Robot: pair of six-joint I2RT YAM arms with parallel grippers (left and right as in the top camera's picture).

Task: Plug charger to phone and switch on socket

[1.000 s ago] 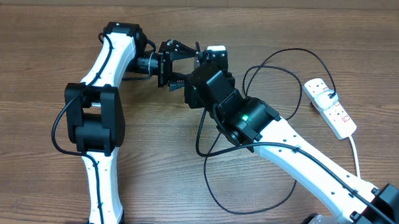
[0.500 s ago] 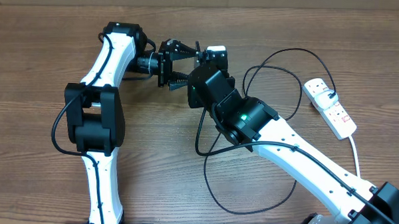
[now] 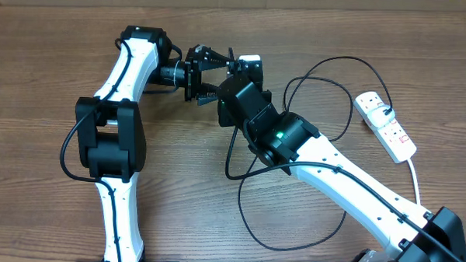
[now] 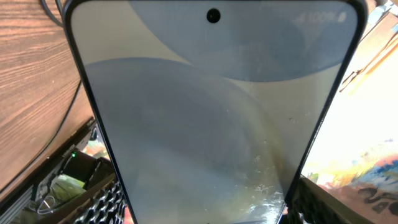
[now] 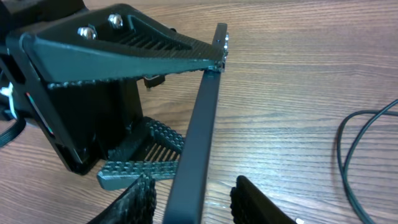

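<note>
The phone [image 4: 205, 112] fills the left wrist view, screen lit pale blue-grey, and my left gripper [image 4: 205, 210] is shut on its two long edges. In the overhead view the left gripper [image 3: 224, 73] holds it above the table at the back centre, with only the phone's thin dark edge showing. In the right wrist view the phone [image 5: 202, 118] stands edge-on between the fingers of my right gripper [image 5: 196, 198], which is open astride it. The charger [image 3: 328, 68] loops loosely over the table; its connector tip is not visible. The socket [image 3: 388, 129] lies at the right.
A black plug [image 3: 383, 113] sits in the socket, whose thick white cord [image 3: 415, 180] runs toward the front right. Cable loops [image 3: 291, 243] lie under the right arm. A cable bend [image 5: 357, 140] lies right of the phone.
The right arm has shifted slightly left, closer around the phone. The left arm and the phone have stayed in place.
</note>
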